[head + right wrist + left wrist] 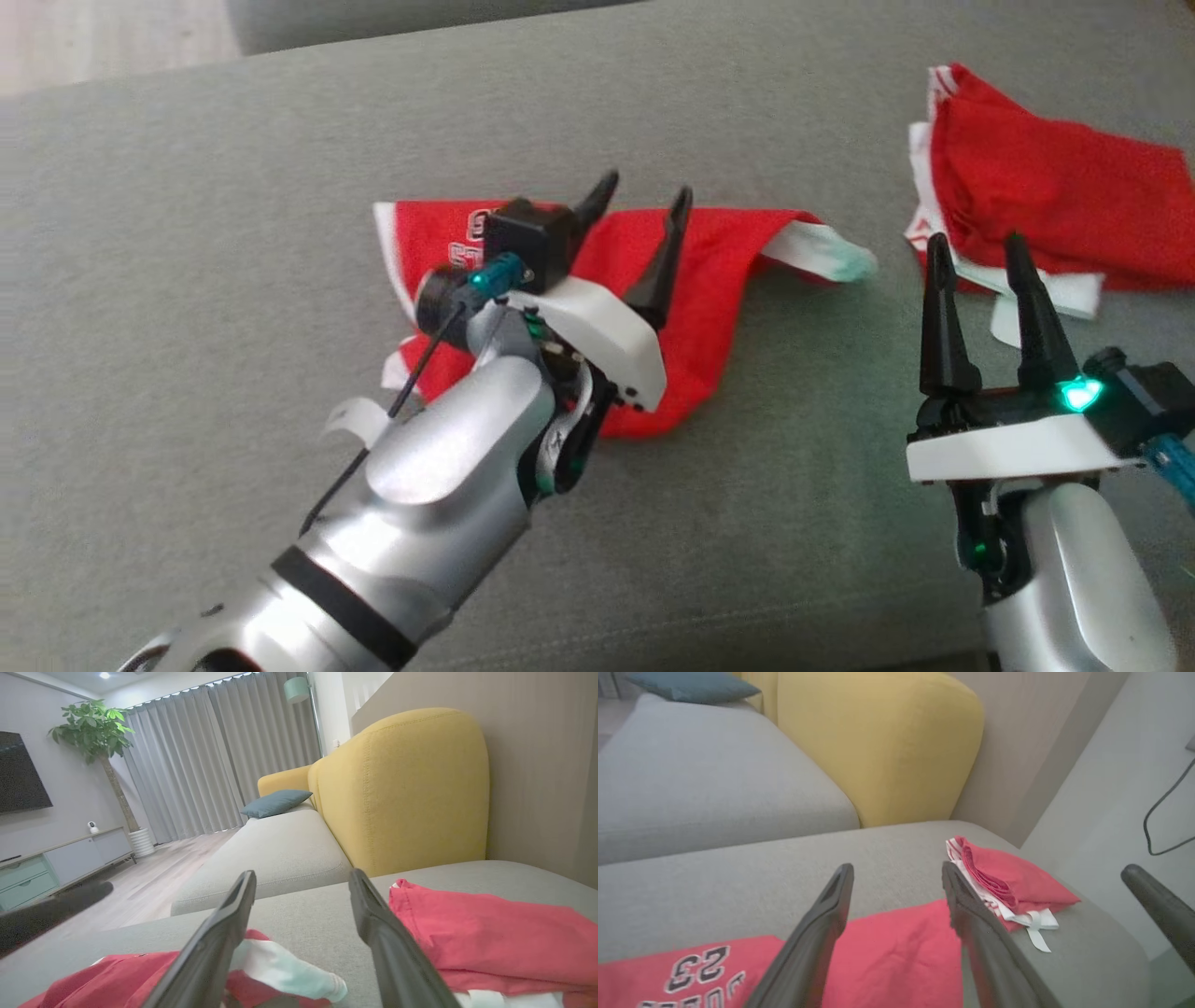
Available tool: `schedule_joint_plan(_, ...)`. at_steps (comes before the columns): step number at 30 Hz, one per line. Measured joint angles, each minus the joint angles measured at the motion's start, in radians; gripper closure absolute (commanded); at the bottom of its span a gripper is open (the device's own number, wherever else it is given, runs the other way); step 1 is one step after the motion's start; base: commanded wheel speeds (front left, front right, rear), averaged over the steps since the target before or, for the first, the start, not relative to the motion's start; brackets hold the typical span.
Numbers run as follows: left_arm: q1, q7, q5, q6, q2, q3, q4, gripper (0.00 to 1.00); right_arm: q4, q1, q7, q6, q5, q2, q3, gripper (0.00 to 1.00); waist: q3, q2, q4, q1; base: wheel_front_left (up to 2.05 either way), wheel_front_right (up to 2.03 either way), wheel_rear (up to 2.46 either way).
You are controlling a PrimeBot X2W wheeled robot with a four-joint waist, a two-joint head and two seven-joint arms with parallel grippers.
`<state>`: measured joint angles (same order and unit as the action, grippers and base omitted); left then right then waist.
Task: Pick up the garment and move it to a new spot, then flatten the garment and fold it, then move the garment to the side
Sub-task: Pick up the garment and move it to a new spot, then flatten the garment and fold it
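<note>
Red and soft, the garment (709,271) lies bunched in the middle of the frame under the left gripper (648,184), whose 2 fingers are apart like those of the right gripper (975,241) at lower right; it looks light and floppy, so pinch an edge.

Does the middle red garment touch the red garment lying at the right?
Apart. In the head view, bare grey sofa shows between the white sleeve of the middle garment and the right garment.
</note>
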<state>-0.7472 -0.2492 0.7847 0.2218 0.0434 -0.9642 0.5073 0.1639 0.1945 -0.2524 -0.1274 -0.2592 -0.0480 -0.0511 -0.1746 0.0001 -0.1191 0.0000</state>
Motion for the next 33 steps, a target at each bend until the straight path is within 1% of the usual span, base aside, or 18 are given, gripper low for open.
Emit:
schedule_joint_plan(2, 0.005, 0.0, -0.046, 0.008, 0.002, 0.041, -0.03, 0.0, 0.004, -0.001, 0.0, 0.0, 0.009, 0.0, 0.003, 0.0, 0.009, 0.0, 0.023, 0.0, 0.0, 0.0, 0.0)
schedule_joint_plan(6, 0.046, 0.0, -0.132, 0.019, 0.035, 0.12, -0.099, 0.0, 0.012, -0.009, 0.0, 0.0, 0.029, 0.0, 0.006, 0.0, 0.034, 0.0, 0.07, 0.0, 0.0, 0.0, 0.0)
schedule_joint_plan(13, 0.254, 0.0, -0.213, 0.015, 0.146, 0.252, -0.204, 0.0, 0.035, -0.066, 0.0, 0.0, 0.062, 0.0, -0.008, 0.0, 0.085, 0.0, 0.153, 0.0, 0.0, 0.0, 0.0)
schedule_joint_plan(16, 0.36, 0.0, -0.245, 0.006, 0.18, 0.308, -0.246, 0.0, 0.044, -0.081, 0.0, 0.0, 0.067, 0.0, -0.017, 0.0, 0.105, 0.0, 0.186, 0.0, 0.0, 0.0, 0.0)
schedule_joint_plan(21, 0.536, 0.0, -0.276, -0.003, 0.183, 0.409, -0.303, 0.0, 0.062, -0.109, 0.0, 0.0, 0.067, 0.001, -0.046, 0.0, 0.129, 0.0, 0.223, 0.0, 0.0, 0.0, 0.0)
schedule_joint_plan(23, 0.581, 0.0, -0.289, -0.015, 0.175, 0.446, -0.315, 0.0, 0.066, -0.117, 0.0, 0.0, 0.067, 0.001, -0.051, 0.0, 0.134, 0.0, 0.23, 0.0, 0.0, 0.0, 0.0)
schedule_joint_plan(29, 0.606, 0.0, -0.343, -0.064, 0.137, 0.509, -0.32, 0.0, 0.07, -0.127, 0.0, 0.0, 0.066, 0.0, -0.088, 0.0, 0.136, 0.0, 0.228, 0.0, 0.0, 0.0, 0.0)
schedule_joint_plan(33, 0.606, 0.0, -0.37, -0.093, 0.112, 0.538, -0.313, 0.0, 0.091, -0.127, 0.005, 0.0, 0.075, 0.0, -0.16, 0.0, 0.133, 0.0, 0.226, 0.0, 0.0, 0.0, 0.0)
